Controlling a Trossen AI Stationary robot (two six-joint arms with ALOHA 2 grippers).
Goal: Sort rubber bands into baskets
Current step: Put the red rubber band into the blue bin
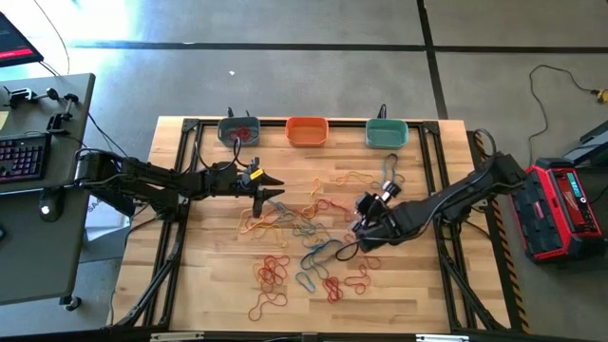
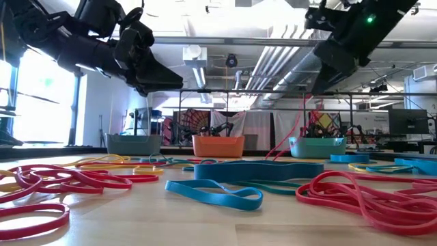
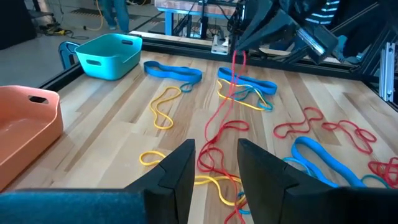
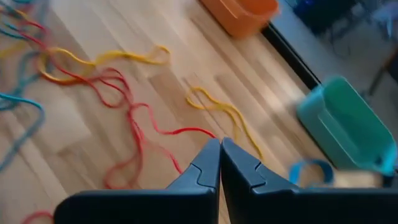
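Note:
Several red, yellow and blue rubber bands (image 1: 302, 249) lie loose across the middle of the wooden table. Three baskets stand along the far edge: grey-blue (image 1: 239, 130) with something red inside, orange (image 1: 307, 131) and teal (image 1: 387, 133). My right gripper (image 1: 357, 228) hovers over the pile's right part, shut on a red rubber band (image 3: 219, 118). My left gripper (image 1: 275, 187) hangs above the pile's left part, open, with nothing between its fingers (image 3: 216, 149). My right gripper pinches a red rubber band's upper end (image 4: 200, 132) between its two fingertips, slanting down from the table's right side. The band runs down from the gripper (image 3: 237, 48) in two thin, nearly straight strands. Its lower end (image 3: 208, 158) lies on the table among yellow bands.
A black frame rail (image 1: 313, 121) borders the table, with black cables (image 1: 389, 169) near the teal basket. Bare wood shows between the baskets and the pile. A desk with a keyboard (image 1: 24, 157) stands beyond the table's left edge, a red case (image 1: 565, 204) beyond the right.

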